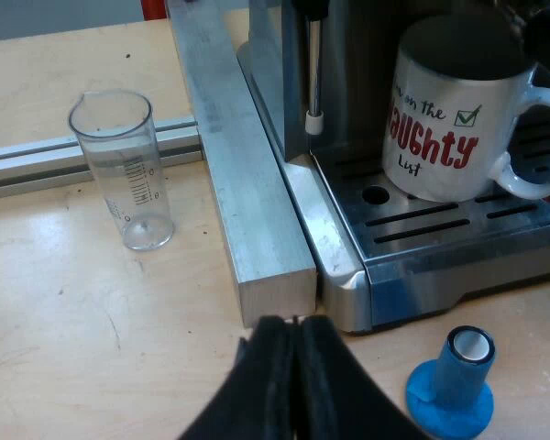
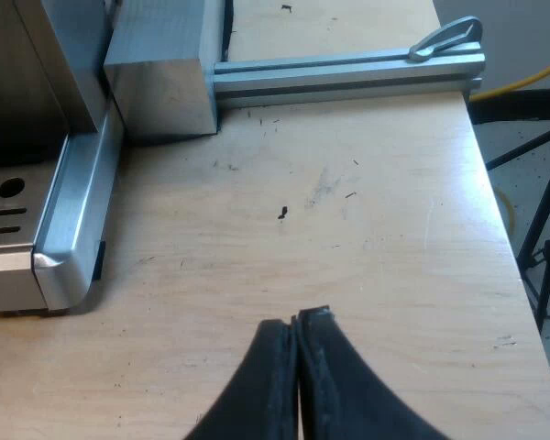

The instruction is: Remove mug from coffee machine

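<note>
The left gripper [image 1: 293, 321] hangs low over the pale wooden table [image 1: 73, 321], and its two black jaws are pressed together with nothing between them. Beyond it, a clear plastic measuring glass [image 1: 124, 170] with printed marks stands upright on the table, near a long square aluminium bar [image 1: 234, 156] that lies against the side of the steel espresso machine [image 1: 412, 266]. A thin metal steam wand [image 1: 314, 73] with a white tip hangs down by the machine's side wall. The white ceramic mug [image 1: 449, 119], with red and black lettering and a small green check mark, stands upright on the slotted drip tray of the machine, and its handle points away from the wand. A blue tamper [image 1: 454, 380] stands on the table just in front of the tray, close to the left gripper. The right gripper [image 2: 298, 321] is over a bare part of the table near the other corner of the machine's drip tray. Its jaws are also closed on each other and hold nothing. Farther off, an aluminium block [image 2: 160, 78] rests beside the machine, and a grey metal rail [image 2: 348, 73] runs from it to the table's edge.
</note>
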### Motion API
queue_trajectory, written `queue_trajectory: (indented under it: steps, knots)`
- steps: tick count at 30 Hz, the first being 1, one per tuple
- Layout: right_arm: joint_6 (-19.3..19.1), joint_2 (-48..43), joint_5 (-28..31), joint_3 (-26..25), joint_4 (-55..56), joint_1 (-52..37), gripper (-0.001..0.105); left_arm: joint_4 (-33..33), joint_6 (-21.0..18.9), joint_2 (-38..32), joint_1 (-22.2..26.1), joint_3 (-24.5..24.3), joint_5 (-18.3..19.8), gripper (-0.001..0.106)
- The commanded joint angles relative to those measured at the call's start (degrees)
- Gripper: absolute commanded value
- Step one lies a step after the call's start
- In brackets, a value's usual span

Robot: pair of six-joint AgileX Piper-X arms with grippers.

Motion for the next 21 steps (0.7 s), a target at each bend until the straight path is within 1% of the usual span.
queue_trajectory:
  steps: [1, 5, 7, 9, 11, 13, 15, 16, 17, 18, 20, 21]
  knots:
    - [0.0, -2.3, 0.0, 0.0, -0.7, -0.3, 0.000, -0.8, -0.4, -8.0, 0.0, -0.2, -0.6, 0.001]
    - [0.0, -2.3, 0.0, 0.0, -0.7, -0.3, 0.000, -0.8, -0.4, -8.0, 0.0, -0.2, -0.6, 0.001]
    - [1.5, -2.3, -0.2, 0.0, -0.8, -0.3, 0.000, -0.8, -0.4, -8.0, 0.0, -0.2, -0.6, 0.001]
    - [1.6, -2.3, -0.2, 0.0, -1.5, -0.3, 0.000, -0.8, -0.4, -8.0, 0.0, -0.2, -0.1, 0.001]
    - [1.4, -2.0, -0.2, -0.2, -2.3, -0.3, 0.000, -0.8, -0.4, -7.7, 0.0, -0.2, 1.8, 0.001]
    - [1.4, -1.5, -0.5, -0.6, -2.7, -0.3, 0.000, -0.8, -0.4, -7.4, 0.0, -0.2, 2.1, 0.002]
    - [1.4, -0.7, -1.5, -1.1, -2.7, -0.3, 0.000, -0.8, -0.4, -7.0, 0.0, -0.4, 2.1, 0.008]
    - [1.4, 0.1, -2.9, -1.6, -2.6, -0.3, 0.000, -0.8, -0.4, -6.8, 0.0, -0.6, 2.5, 0.015]
    - [1.4, 0.9, -4.0, -2.0, -2.6, -0.3, 0.000, -0.8, -0.4, -6.6, 0.0, -0.8, 3.1, 0.025]
    - [1.4, 1.4, -4.8, -2.3, -2.6, -0.3, 0.000, -0.8, -0.4, -6.5, 0.0, -0.8, 3.3, 0.029]
    - [1.4, 3.1, -6.0, -3.1, -2.6, -0.3, 0.000, -1.0, -0.4, -6.5, -0.2, -1.1, 6.2, 0.050]
    - [1.3, 3.5, -6.2, -3.4, -2.7, -0.2, 0.000, -1.2, -0.6, -6.5, -0.2, -1.0, 7.4, 0.054]
